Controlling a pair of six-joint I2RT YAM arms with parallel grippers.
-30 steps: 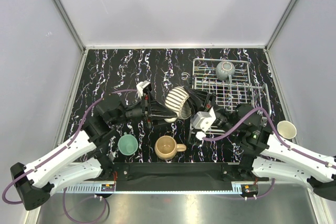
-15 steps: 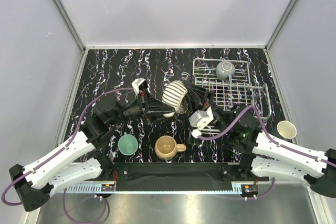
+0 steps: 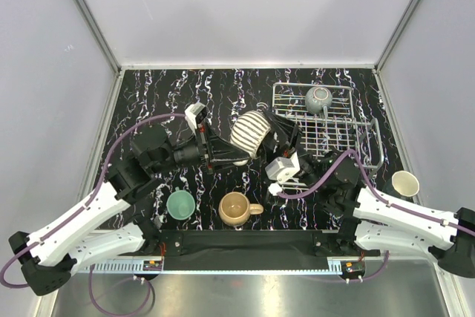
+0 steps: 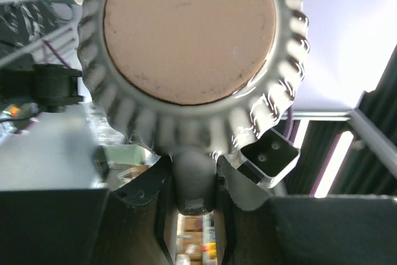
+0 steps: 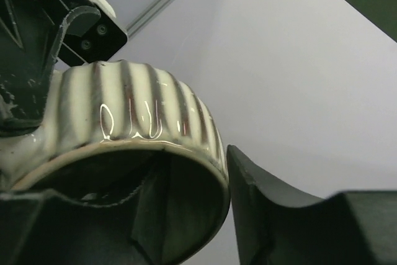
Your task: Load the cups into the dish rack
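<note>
The cream cup with dark ribbed stripes (image 3: 249,133) is held in the air over the table's middle, on its side. My left gripper (image 3: 221,151) is shut on its handle from the left; the left wrist view shows the cup's bare base (image 4: 189,35) and the handle between the fingers (image 4: 139,197). My right gripper (image 3: 273,134) has opened around the rim from the right, with one finger inside the cup (image 5: 136,110) and one outside. The dish rack (image 3: 334,136) stands at the back right with a grey-green cup (image 3: 319,98) in it.
A teal-green cup (image 3: 180,204) and a tan cup (image 3: 236,208) sit upright near the front edge between the arms. A pale cup (image 3: 405,182) stands at the right edge beside the right arm. Grey walls close off three sides.
Both grippers and the striped cup between them have risen and moved a little away from the front edge.
</note>
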